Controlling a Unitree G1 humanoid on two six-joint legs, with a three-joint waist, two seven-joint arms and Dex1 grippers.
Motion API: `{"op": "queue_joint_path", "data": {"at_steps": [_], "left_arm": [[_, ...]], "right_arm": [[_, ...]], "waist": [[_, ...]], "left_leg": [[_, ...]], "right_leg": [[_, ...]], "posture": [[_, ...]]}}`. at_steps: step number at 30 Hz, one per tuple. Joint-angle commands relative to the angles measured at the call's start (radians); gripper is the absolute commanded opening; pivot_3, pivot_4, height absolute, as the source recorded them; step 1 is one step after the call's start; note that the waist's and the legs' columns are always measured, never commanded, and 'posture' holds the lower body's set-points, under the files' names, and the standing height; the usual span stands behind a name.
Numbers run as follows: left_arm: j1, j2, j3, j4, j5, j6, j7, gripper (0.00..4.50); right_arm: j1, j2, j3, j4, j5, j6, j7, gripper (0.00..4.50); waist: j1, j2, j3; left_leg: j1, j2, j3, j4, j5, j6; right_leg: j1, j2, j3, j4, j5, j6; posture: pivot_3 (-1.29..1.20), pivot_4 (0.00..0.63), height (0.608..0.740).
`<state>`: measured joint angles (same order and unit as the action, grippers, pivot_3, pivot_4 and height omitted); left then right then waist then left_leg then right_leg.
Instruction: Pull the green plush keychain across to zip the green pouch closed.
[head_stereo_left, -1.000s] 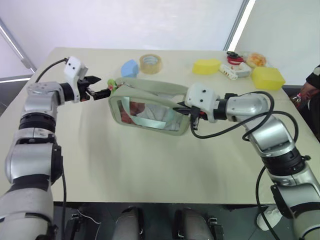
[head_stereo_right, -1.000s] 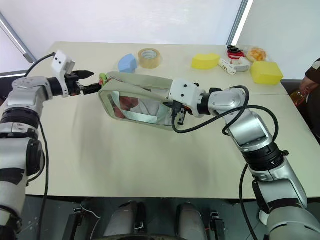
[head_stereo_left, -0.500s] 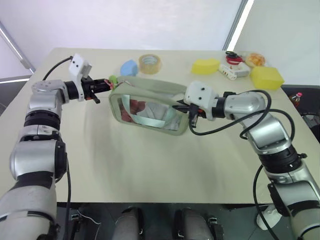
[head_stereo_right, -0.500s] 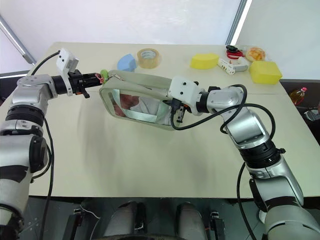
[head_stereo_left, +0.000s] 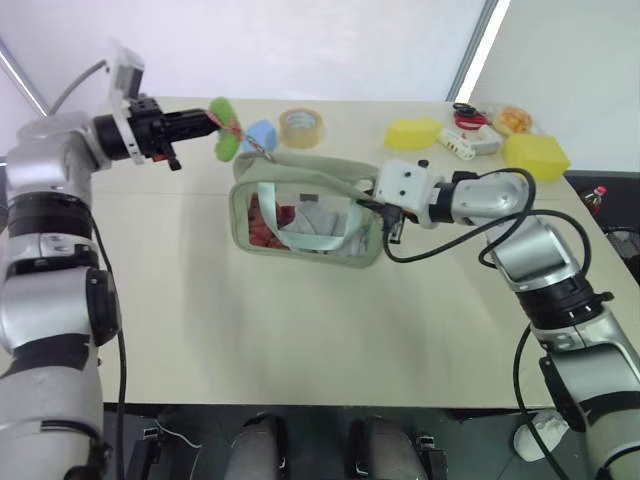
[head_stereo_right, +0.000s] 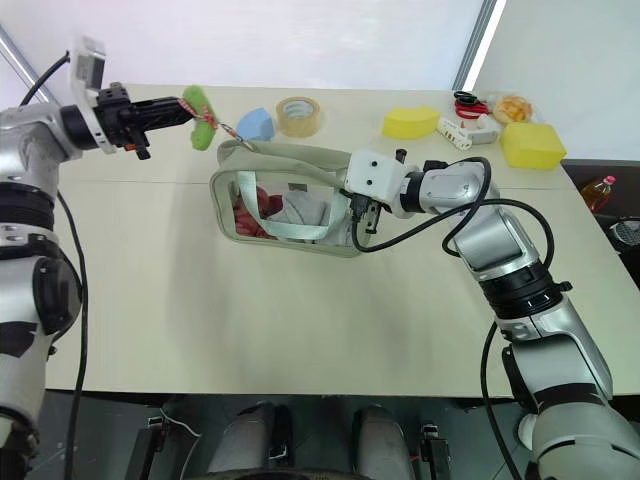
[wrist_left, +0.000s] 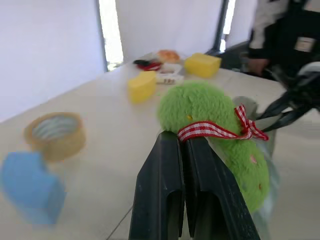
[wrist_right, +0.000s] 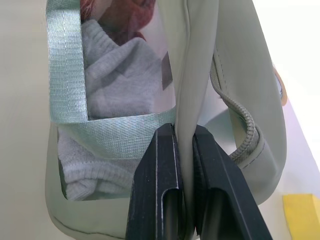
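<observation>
The left gripper (head_stereo_left: 205, 122) is clamped on the green plush keychain (head_stereo_left: 224, 129) (raised above the table (head_stereo_left: 300, 330)), while the right gripper (wrist_right: 183, 137) pinches the end wall of the green pouch (head_stereo_left: 305, 212), which stands mid-table.
</observation>
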<state>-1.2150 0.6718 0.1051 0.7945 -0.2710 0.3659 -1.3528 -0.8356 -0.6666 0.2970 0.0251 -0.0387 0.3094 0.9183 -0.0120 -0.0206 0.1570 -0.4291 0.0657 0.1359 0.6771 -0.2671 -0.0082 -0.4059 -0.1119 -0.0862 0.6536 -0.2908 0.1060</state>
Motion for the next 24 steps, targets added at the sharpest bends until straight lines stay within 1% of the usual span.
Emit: {"op": "queue_joint_path", "data": {"at_steps": [1, 6, 7, 9, 10, 12, 16, 21, 24], "left_arm": [[0.033, -0.048, -0.042, -0.105, 0.003, -0.014, 0.010, 0.03], [0.043, -0.093, -0.091, -0.104, 0.050, -0.083, 0.052, 0.03], [0.041, -0.097, -0.091, -0.103, 0.048, -0.090, 0.052, 0.32], [0.031, -0.104, -0.086, -0.094, 0.042, -0.094, 0.057, 0.91], [0.023, -0.106, -0.081, -0.085, 0.040, -0.095, 0.064, 1.29], [0.000, -0.095, -0.073, -0.072, 0.038, -0.094, 0.070, 2.32], [-0.034, -0.035, -0.073, -0.064, 0.055, -0.111, 0.061, 4.45], [-0.041, 0.061, -0.066, -0.080, 0.061, -0.109, 0.040, 4.49], [0.028, 0.144, -0.057, -0.196, 0.036, -0.037, -0.002, 4.49]], "right_arm": [[-0.024, 0.015, -0.014, -0.004, -0.018, 0.001, -0.007, 0.00], [-0.020, 0.026, -0.020, -0.021, -0.026, 0.014, -0.004, 0.00], [-0.017, 0.025, -0.022, -0.027, -0.026, 0.019, -0.004, 0.00], [-0.013, 0.024, -0.024, -0.034, -0.026, 0.024, -0.005, 0.00], [-0.012, 0.024, -0.025, -0.036, -0.026, 0.025, -0.005, 0.00], [-0.008, 0.024, -0.027, -0.043, -0.025, 0.032, -0.005, 0.00], [-0.004, 0.028, -0.026, -0.048, -0.024, 0.034, -0.005, 0.00], [-0.010, 0.037, -0.021, -0.041, -0.024, 0.027, -0.004, 0.00], [-0.014, 0.044, -0.020, -0.034, -0.024, 0.022, -0.003, 0.00]], "waist": [[-0.003, 0.000, 0.000], [-0.006, 0.000, 0.000], [-0.006, 0.000, 0.000], [-0.005, 0.000, 0.000], [-0.005, 0.000, 0.000], [-0.003, 0.000, 0.000], [-0.004, 0.000, 0.000], [-0.005, 0.000, 0.000], [-0.009, 0.000, 0.000]], "left_leg": [[0.000, 0.000, 0.000, 0.000, 0.000, 0.000], [0.000, 0.000, 0.000, 0.000, 0.000, 0.000], [0.000, 0.000, 0.000, 0.000, 0.000, 0.000], [0.000, 0.000, 0.000, 0.000, 0.000, 0.000], [0.000, 0.000, 0.000, 0.000, 0.000, 0.000], [0.000, 0.000, 0.000, 0.000, 0.000, 0.000], [0.000, 0.000, 0.000, 0.000, 0.000, 0.000], [0.000, 0.000, 0.001, -0.001, 0.000, 0.000], [0.000, 0.000, 0.001, -0.001, 0.000, 0.000]], "right_leg": [[0.000, 0.000, 0.000, 0.000, 0.000, 0.000], [-0.001, 0.000, 0.000, 0.002, 0.000, 0.000], [-0.001, 0.000, 0.000, 0.002, 0.000, 0.000], [-0.001, 0.000, 0.000, 0.002, 0.000, 0.000], [-0.001, 0.000, 0.000, 0.002, 0.000, 0.000], [-0.001, 0.000, 0.000, 0.002, 0.000, 0.000], [-0.001, 0.000, 0.000, 0.001, 0.000, 0.000], [-0.001, 0.000, 0.000, 0.002, 0.000, 0.000], [-0.001, 0.000, 0.000, 0.002, 0.000, 0.000]], "posture": [[0.00, 0.150, 0.740], [0.00, 0.150, 0.740], [0.00, 0.150, 0.740], [0.00, 0.150, 0.740], [0.00, 0.150, 0.740], [0.00, 0.150, 0.740], [0.00, 0.150, 0.740], [0.00, 0.150, 0.740], [0.00, 0.150, 0.740]]}}
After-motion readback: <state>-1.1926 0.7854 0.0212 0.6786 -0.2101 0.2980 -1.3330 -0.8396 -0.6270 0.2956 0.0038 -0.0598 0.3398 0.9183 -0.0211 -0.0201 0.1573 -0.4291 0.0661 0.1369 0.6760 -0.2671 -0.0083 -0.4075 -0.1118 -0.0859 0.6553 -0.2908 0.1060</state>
